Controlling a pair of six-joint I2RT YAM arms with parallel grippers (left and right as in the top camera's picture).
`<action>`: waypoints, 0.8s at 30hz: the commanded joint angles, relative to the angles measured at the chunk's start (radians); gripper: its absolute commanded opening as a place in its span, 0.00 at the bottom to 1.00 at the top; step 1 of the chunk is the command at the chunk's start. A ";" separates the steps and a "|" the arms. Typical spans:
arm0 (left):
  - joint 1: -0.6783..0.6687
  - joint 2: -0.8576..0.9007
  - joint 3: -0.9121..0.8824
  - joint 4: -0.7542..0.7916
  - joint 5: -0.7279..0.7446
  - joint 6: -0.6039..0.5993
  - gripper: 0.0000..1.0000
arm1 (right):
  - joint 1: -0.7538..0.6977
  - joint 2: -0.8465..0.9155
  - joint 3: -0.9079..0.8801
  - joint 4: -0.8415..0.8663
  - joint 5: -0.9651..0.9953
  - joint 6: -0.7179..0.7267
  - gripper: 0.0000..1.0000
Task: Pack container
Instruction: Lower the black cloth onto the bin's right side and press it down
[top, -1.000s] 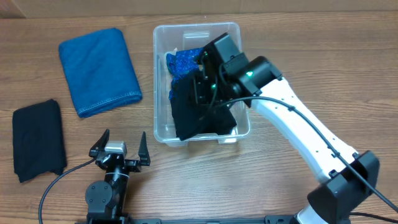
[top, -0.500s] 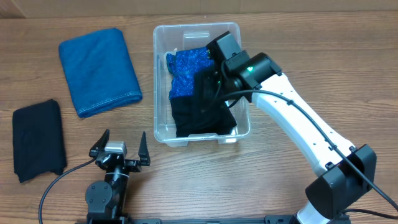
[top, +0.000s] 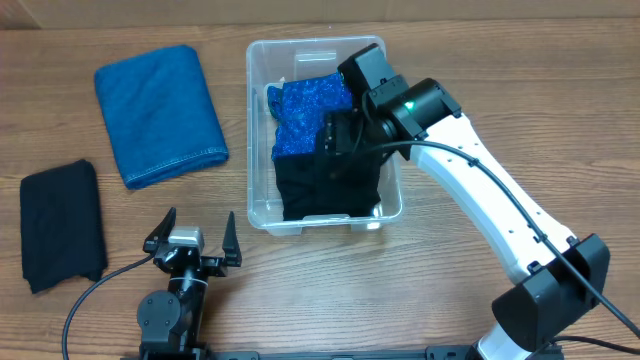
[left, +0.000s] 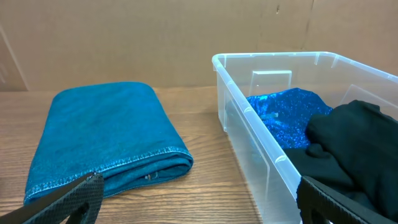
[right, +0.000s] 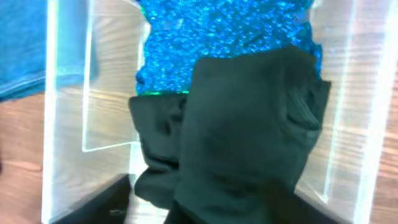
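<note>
- Jaws first: the left gripper sits wide open at the lower left and holds nothing. The right gripper, over the box, has just spread its jaws and let go.
- At the top middle is the container. It has a sparkly blue cloth at its back.
- A black cloth hung bunched from the right jaws a moment ago. Now it lies bunched up in the box, so I think this piece is packed.
- A blue towel, upper left, and another black cloth, far left, wait on the wood, not packed yet.
- In the right wrist view, one finger shows at the lower left. The other is hard to see against the black cloth.
</note>
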 joint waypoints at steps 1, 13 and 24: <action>-0.002 -0.009 -0.004 0.000 0.000 0.019 1.00 | 0.002 0.035 0.011 0.008 -0.042 -0.035 0.29; -0.002 -0.009 -0.004 0.000 0.000 0.019 1.00 | 0.002 0.306 -0.036 -0.040 0.056 0.018 0.05; -0.002 -0.009 -0.004 0.000 0.000 0.019 1.00 | 0.000 0.289 0.231 -0.034 0.074 0.014 0.18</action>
